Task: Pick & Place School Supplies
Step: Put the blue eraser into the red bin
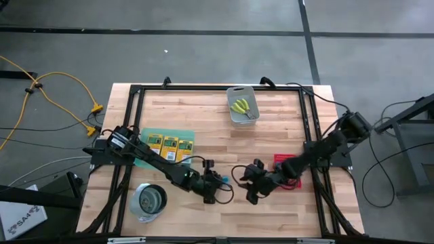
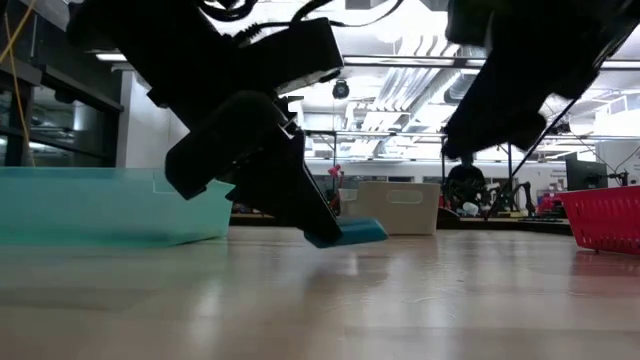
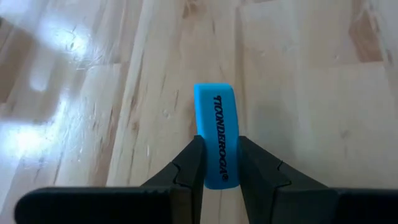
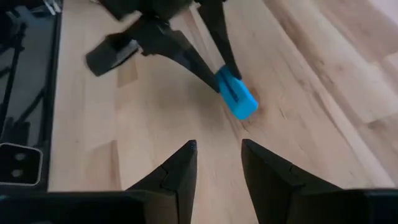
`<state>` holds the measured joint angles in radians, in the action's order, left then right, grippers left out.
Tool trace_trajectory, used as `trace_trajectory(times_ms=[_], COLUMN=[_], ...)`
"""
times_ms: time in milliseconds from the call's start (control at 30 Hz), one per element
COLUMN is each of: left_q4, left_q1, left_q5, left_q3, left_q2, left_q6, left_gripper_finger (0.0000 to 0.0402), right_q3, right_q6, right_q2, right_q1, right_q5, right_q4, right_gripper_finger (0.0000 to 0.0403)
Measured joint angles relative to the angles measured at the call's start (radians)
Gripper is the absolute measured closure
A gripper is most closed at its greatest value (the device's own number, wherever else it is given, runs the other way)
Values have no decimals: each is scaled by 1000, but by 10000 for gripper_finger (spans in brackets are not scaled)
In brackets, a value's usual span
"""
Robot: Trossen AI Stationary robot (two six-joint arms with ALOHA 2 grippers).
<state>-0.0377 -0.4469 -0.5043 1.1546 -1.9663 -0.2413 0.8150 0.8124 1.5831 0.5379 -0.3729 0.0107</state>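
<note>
With the left tool (image 3: 220,163) pinching a blue block (image 3: 217,130) near the table's (image 1: 271,135) front edge, pick done; next, hand it to the right tool. Right tool (image 4: 217,163) spread, empty.

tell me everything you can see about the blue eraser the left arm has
The eraser is a small bright-blue rounded block, rubbery-looking, with black TICONDEROGA lettering along one face. The left claw is closed on its sides, both fingers pressing it, about half sticking out past the tips. In the low view it hangs tilted just above the wooden table, near the front middle. The right claw is close by, open and not touching.
</note>
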Motion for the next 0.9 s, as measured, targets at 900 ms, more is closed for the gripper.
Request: trace_trajectory(times_ms=[900], left_q4=[177], left_q1=[-83], left_q5=[-190], left_q3=[3], left_q2=[3], left_q6=[224], left_gripper_finger=[331], right_q3=[0], right_q6=[-34], right_q2=[57], right_q1=[-43], right_q5=[64], right_q4=[-98], right_gripper_finger=[285])
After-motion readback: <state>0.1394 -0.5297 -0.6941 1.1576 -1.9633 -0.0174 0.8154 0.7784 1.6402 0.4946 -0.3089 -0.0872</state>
